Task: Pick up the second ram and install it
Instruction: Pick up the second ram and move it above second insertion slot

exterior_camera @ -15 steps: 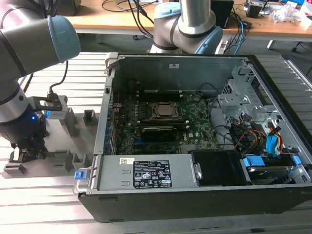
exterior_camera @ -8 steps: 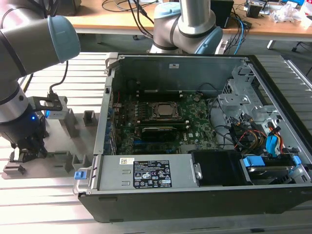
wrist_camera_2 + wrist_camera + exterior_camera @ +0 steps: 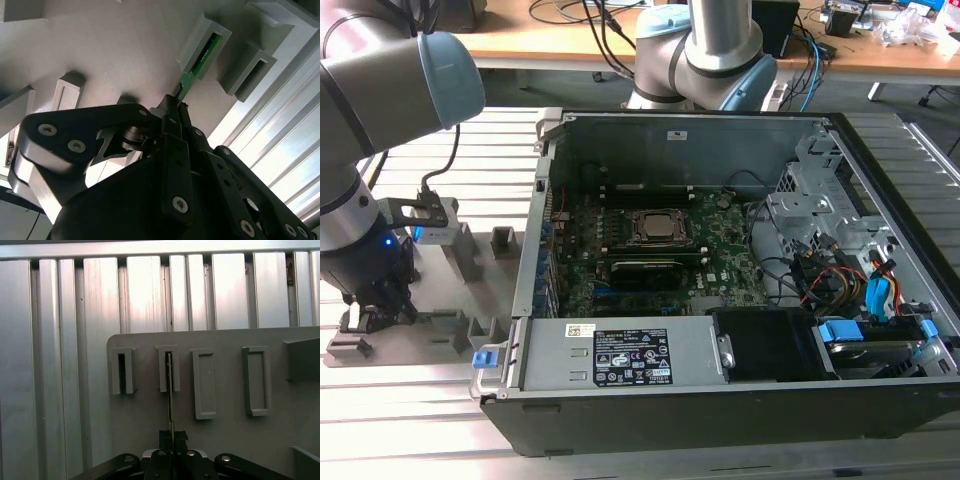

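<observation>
I have the gripper (image 3: 174, 106) pinched shut on the second ram (image 3: 202, 59), its far end in a slotted post (image 3: 192, 42) of the grey holder tray (image 3: 230, 440). The tray lies on the ribbed aluminium table (image 3: 60, 350) beside the open computer case (image 3: 720, 410), with a wooden desk (image 3: 535, 42) behind.

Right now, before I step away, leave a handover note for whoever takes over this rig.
Gripper: shut on the second ram, at the grey holder tray on the exterior view's left.
Ram: on edge, with its far end in a tray slot, not lifted clear.
Done: the grasp is made.
Left: the ram is not yet out of the tray, nor on the motherboard inside the open case.
</observation>
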You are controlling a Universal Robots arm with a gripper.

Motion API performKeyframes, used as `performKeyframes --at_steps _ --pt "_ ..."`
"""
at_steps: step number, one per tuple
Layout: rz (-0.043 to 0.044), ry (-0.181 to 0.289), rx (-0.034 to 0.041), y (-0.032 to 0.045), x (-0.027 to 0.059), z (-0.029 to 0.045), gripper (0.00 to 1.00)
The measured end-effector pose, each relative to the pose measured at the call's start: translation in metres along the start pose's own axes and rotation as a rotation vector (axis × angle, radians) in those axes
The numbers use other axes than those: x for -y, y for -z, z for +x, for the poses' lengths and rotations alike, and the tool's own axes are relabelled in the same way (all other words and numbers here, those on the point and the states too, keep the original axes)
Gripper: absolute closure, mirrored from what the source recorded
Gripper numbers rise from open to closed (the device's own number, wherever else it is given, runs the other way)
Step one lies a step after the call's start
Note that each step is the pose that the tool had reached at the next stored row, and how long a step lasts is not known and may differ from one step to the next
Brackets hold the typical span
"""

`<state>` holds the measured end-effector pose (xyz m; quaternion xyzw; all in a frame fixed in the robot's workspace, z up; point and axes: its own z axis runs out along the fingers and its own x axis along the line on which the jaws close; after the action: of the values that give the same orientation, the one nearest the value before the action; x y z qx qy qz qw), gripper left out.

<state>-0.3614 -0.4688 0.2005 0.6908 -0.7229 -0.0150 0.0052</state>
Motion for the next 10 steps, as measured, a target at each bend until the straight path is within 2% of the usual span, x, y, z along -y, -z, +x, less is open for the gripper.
performKeyframes --at_steps 10 --pt "0.0000 0.000 -0.0001 0.0150 -0.0004 -0.0003 0.86"
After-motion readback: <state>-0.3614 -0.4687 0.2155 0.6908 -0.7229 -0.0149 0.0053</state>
